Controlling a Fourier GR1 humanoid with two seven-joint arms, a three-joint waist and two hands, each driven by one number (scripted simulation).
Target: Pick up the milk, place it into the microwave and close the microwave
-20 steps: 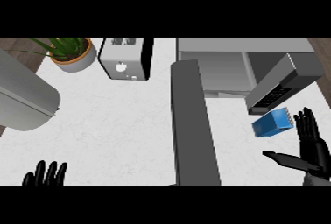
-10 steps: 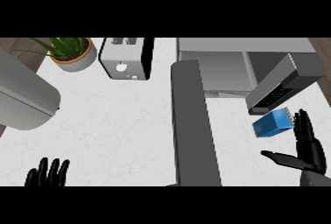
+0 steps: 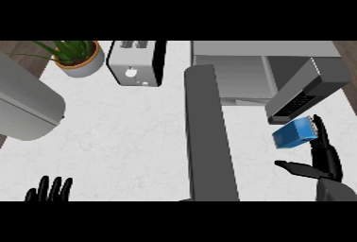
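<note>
Blue milk carton point(image 3: 293, 133) lying on the white tabletop point(image 3: 132, 137) at the right side, just below the microwave's control panel and outside the microwave point(image 3: 241, 71), whose grey cavity gapes at the top right. Right robot hand point(image 3: 322, 158) just beside the carton on its right, fingers point(image 3: 317, 130) straight and pointing up the view, thumb point(image 3: 293, 166) spread out to the left below the carton; released, nothing grasped, fingertips close along the carton's right edge, contact impossible to tell. Left robot hand point(image 3: 50, 190) resting at the lower left edge, fingers up and relaxed, holding nothing. Long dark grey slab point(image 3: 208, 142) running down the middle of the tabletop from the microwave's front toward the lower edge, between the two hands. Toaster point(image 3: 137, 62) standing at the top, left of the microwave, with a potted plant point(image 3: 75, 56) farther left in the corner. Large grey rounded object point(image 3: 24, 108) jutting in at the left edge, well apart from the carton.
</note>
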